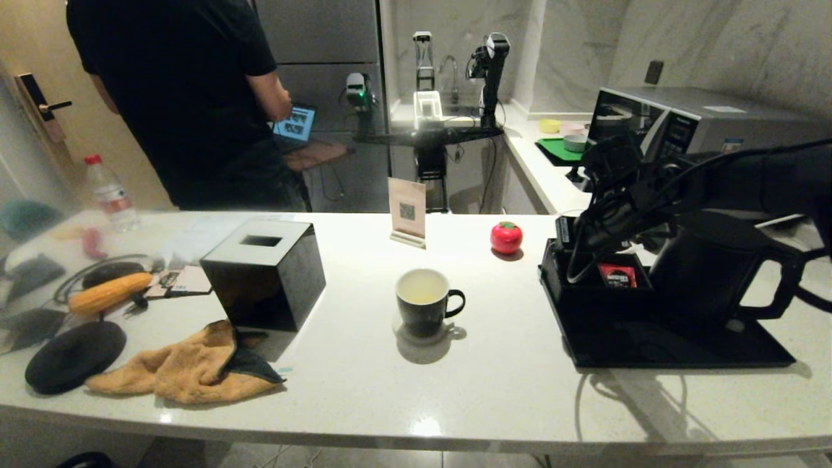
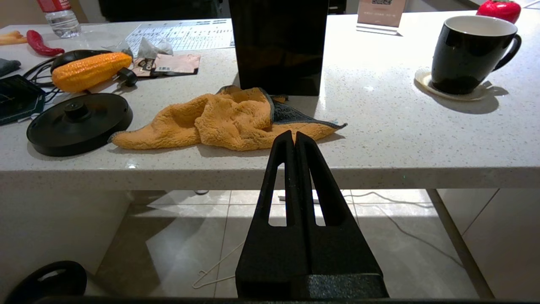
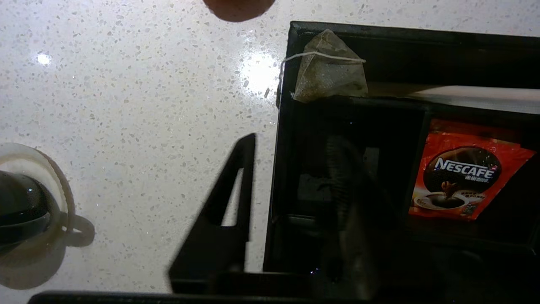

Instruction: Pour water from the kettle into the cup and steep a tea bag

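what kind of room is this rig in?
Likely a kitchen or hotel-suite pantry: stone counter, microwave by a sink tap behind, and a kettle on a tray with a Nescafe sachet.

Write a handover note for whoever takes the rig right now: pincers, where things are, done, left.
Left pincer: shut, empty, parked below the counter edge in front of the orange cloth.
Right pincer: open, empty, over the black tray, above the compartment next to the red sachet.
Tea bag: on the tray's corner rim, not gripped.
Kettle: on the tray, right of the sachet.
Cup: mid-counter on a coaster, pale liquid inside.
Done: water looks poured, kettle set down.
Left: grasp the tea bag, carry it to the cup, steep.
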